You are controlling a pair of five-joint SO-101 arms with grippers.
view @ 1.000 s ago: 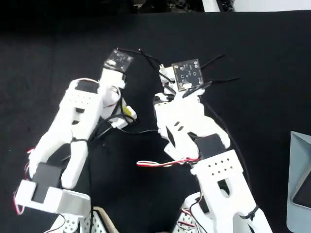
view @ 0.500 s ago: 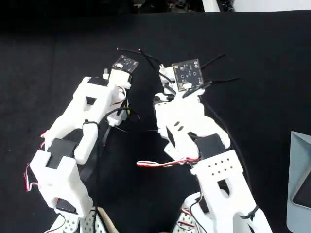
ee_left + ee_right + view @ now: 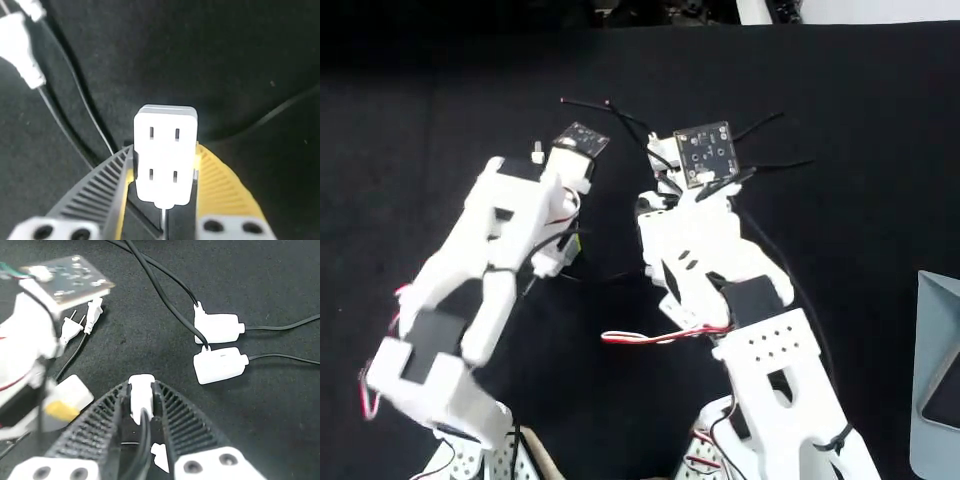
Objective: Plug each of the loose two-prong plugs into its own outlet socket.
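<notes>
My left gripper (image 3: 163,149) is shut on a white outlet block (image 3: 165,155) with two pairs of slots facing the camera, held between a grey and a yellow finger. My right gripper (image 3: 141,387) is shut on a white plug (image 3: 141,396) with a black cable, some way from the outlet block (image 3: 67,395). Two loose two-prong plugs (image 3: 74,326) (image 3: 93,314) lie on the black cloth beyond it. In the high view the left gripper (image 3: 563,252) sits close to the right arm's wrist (image 3: 690,240).
Two white connector blocks (image 3: 218,328) (image 3: 220,365) on black cables lie past my right gripper. Thin black cables run across the cloth. A grey tray (image 3: 935,370) stands at the table's right edge.
The left arm has swung, its wrist shifting a little toward the right arm with the outlet block in its grip. The right arm has stayed still.
</notes>
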